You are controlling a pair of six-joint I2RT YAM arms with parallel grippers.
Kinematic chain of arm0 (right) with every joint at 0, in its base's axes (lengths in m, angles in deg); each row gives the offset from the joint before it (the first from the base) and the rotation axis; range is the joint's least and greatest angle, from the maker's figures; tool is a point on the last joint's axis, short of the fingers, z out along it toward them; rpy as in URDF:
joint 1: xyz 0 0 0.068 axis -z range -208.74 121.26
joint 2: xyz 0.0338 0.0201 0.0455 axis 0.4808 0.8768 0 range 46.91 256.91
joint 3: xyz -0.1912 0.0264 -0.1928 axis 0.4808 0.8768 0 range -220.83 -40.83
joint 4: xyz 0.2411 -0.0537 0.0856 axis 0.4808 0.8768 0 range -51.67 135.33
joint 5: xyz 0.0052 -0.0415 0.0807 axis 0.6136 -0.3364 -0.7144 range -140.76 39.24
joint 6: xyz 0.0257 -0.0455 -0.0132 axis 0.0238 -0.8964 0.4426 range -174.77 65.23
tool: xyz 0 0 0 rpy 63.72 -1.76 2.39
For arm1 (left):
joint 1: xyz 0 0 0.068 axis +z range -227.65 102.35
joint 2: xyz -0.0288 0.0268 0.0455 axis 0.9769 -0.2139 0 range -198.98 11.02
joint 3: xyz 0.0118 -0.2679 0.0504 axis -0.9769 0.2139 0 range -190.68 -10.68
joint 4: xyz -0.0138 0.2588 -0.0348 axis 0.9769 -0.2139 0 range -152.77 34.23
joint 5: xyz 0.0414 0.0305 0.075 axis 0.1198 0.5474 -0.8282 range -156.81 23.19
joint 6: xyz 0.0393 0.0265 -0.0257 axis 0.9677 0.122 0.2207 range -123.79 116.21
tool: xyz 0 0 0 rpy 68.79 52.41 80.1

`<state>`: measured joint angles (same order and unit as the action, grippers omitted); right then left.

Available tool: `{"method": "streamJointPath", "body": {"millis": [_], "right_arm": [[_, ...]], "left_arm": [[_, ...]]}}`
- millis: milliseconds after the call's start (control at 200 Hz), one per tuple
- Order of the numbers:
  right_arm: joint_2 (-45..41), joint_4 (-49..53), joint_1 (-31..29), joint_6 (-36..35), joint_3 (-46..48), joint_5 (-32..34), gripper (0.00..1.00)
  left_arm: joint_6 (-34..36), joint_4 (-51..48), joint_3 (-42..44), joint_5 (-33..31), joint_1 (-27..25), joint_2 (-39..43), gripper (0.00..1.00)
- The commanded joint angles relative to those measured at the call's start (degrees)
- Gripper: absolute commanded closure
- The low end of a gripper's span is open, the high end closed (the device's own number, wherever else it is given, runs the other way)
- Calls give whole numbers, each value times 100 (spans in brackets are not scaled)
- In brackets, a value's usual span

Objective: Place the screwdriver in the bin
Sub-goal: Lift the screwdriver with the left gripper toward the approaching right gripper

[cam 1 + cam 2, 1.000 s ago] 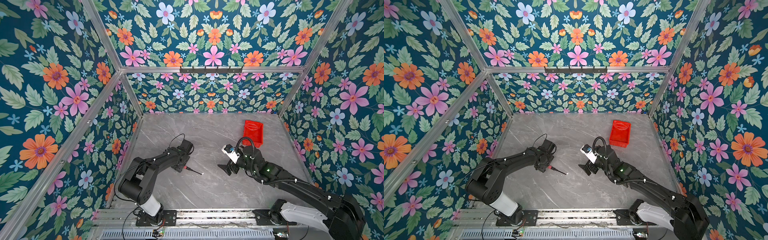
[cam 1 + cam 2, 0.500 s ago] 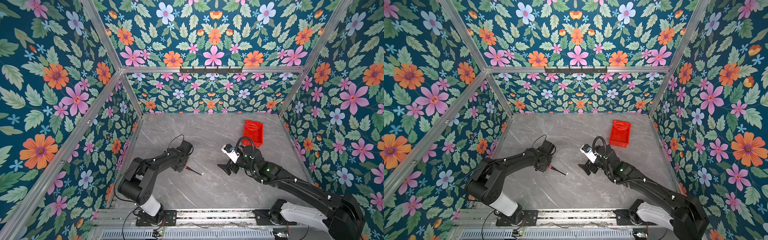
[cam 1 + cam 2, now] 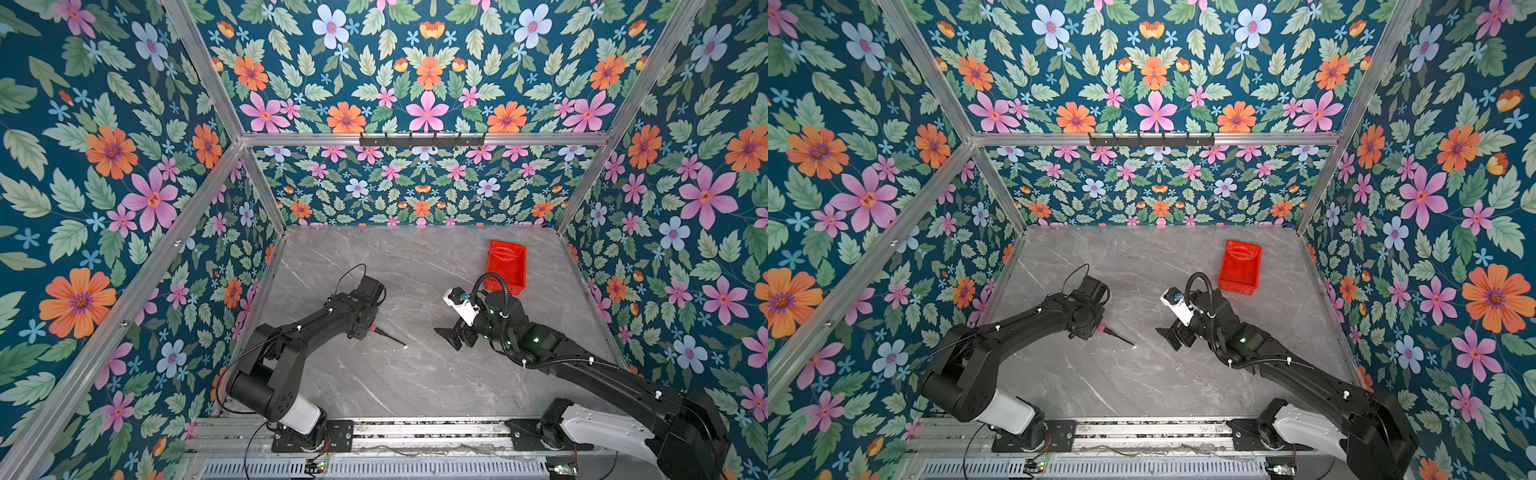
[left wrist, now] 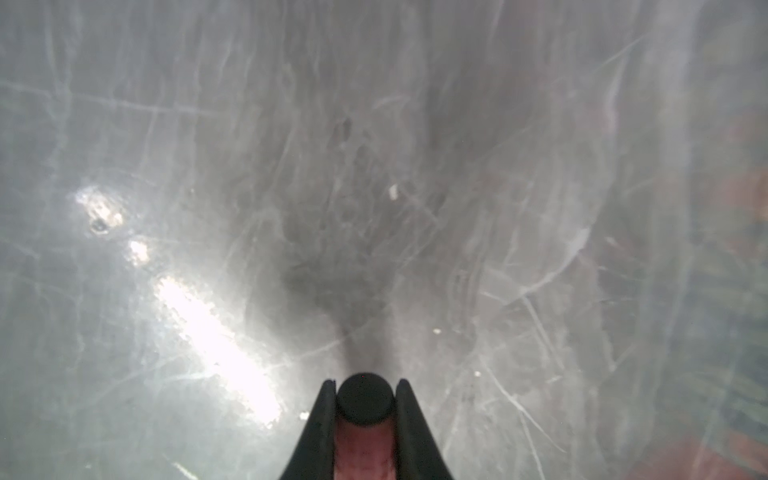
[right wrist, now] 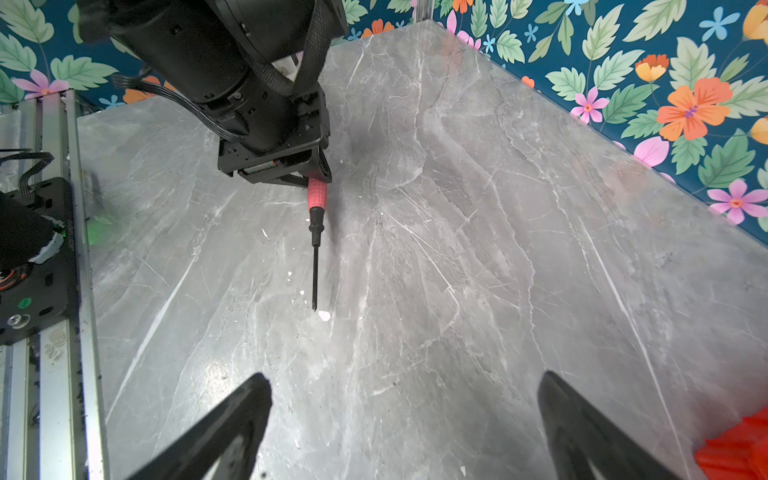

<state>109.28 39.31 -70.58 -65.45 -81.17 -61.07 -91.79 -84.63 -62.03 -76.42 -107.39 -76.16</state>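
The grey marbled table [image 3: 415,382] carries the bin [image 3: 506,264] near its far right corner, well apart from the tool, so a carry across is likely needed. The right gripper [image 5: 404,376] hovers spread wide and empty, facing the tool, perhaps ready for a handover. The left gripper [image 4: 364,384] is clamped on the red handle of the screwdriver [image 5: 316,226], whose tip is down at the table.

The screwdriver [image 3: 388,337] is found on the tabletop [image 3: 374,382] left of the middle; the bin [image 3: 505,262] is set near its far right corner.
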Motion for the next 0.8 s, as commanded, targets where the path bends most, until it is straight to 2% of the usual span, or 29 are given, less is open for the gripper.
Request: {"method": "streamJointPath", "body": {"millis": [0,150,425,590,680,795], "right_arm": [[3,-201,-6,185,-70,-94,1],[3,-240,-5,439,-209,-139,1],[346,-540,55,1204,-633,-265,1],[602,-612,289,2169,-979,-484,1],[693,-598,464,2678,-1111,-741,1],[787,-690,562,2997,-1168,-958,1]], "left_arm": [[302,-218,-157,-342,-5,133,100],[897,-208,-529,-560,2,179,100],[2429,696,-819,-573,3,399,100],[3465,1696,-679,-209,3,654,100],[3752,2128,-623,-40,3,736,100],[4080,2755,-502,389,3,862,100]]}}
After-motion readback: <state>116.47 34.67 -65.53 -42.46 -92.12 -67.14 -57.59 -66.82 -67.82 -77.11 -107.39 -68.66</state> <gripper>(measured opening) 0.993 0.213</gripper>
